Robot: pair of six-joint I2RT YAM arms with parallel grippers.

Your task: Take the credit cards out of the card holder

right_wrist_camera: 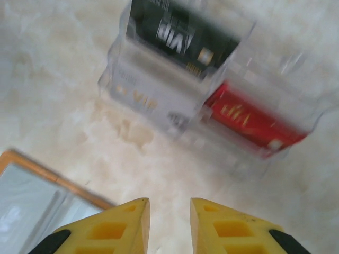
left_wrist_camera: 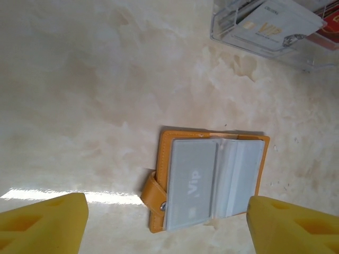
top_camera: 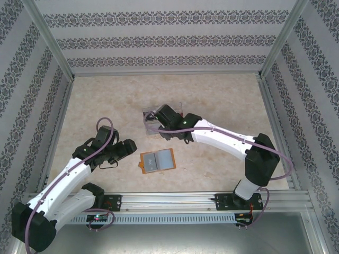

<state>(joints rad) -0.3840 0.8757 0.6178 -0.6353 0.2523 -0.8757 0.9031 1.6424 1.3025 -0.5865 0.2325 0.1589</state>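
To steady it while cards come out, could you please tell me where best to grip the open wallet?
Grip the wallet by its clasp strap, coming in low from that side: it lies flat and open, and only the strap juts past the edge.

Card holder (left_wrist_camera: 212,177) open to approach; tray (left_wrist_camera: 265,53) (beneath right tool (right_wrist_camera: 169,210)) well apart.
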